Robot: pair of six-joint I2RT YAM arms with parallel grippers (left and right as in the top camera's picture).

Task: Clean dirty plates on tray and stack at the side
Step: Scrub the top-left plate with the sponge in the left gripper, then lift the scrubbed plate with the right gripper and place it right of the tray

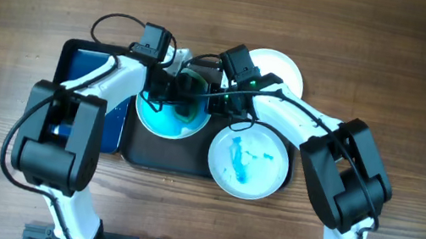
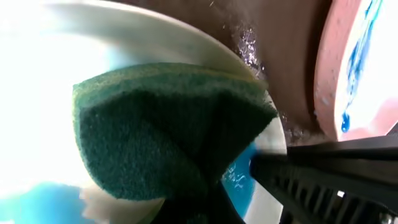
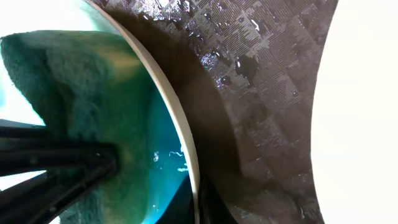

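The left pincer [image 1: 168, 91] is clamped on a dark green scouring sponge [image 2: 161, 130]. The sponge's wedge juts out ahead of the jaws and rests against the round white plate flooded with blue paint [image 1: 163, 120]. That plate lies directly beneath both pincers, on the left part of the large dark grey-brown rectangular tray [image 1: 189, 163].

The right pincer [image 1: 214, 98] faces the left one across the sponge. Its jaws straddle the plate's pale rim, one inside and one outside, and appear closed on it in its own wrist view. In the left wrist view a ribbed black finger [image 2: 323, 180] of the right pincer reaches the rim just beside the sponge.

On the right pincer's outer side the tray floor is beaded with water. A second white plate streaked with blue smears [image 1: 247, 161] lies on the tray near that pincer, toward the robot's base. A plain white plate [image 1: 283, 69] lies behind the right pincer, partly under its arm. Whether it lies on the tray I cannot tell. Beyond the left pincer's outer side is a narrow black tray with blue bottom [image 1: 87, 74].
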